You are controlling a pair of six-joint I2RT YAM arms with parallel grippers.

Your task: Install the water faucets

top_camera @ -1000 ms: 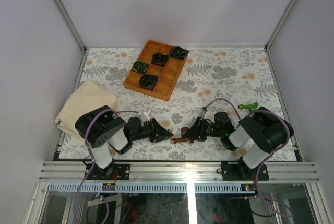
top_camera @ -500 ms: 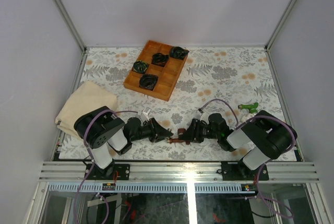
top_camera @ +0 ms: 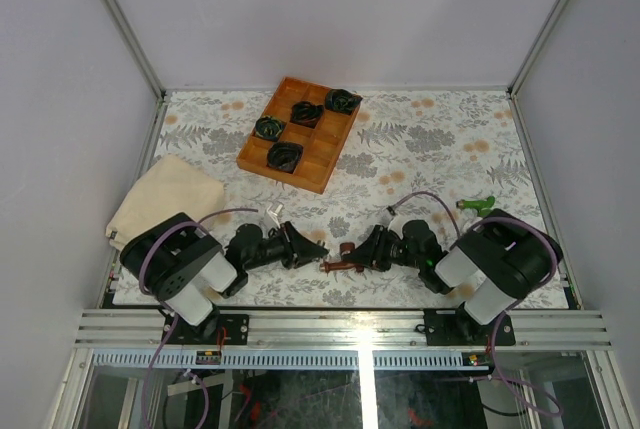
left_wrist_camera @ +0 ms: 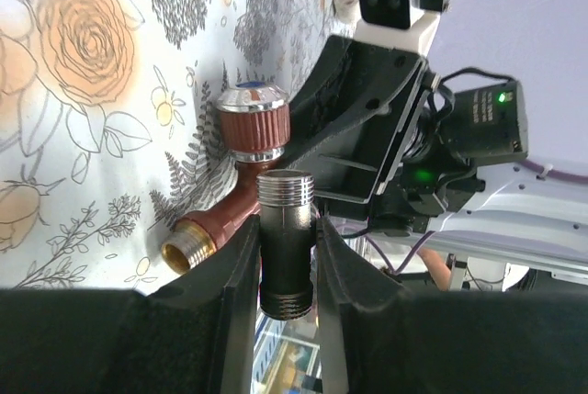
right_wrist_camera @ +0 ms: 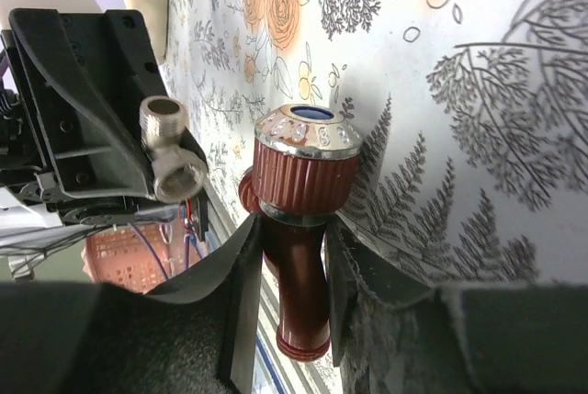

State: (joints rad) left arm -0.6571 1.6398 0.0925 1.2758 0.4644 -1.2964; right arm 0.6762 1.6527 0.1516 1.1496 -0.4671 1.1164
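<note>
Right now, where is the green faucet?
In the top view the green faucet lies on the flowered table near its right edge, just beyond the right arm, with nothing gripping it.

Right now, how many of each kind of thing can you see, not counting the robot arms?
Faucets: 2, the red-brown faucet and the green faucet
Black-and-green coiled bundles: 4
Wooden tray: 1
Beige cloth: 1
Threaded metal fitting: 1
Total: 9
</note>
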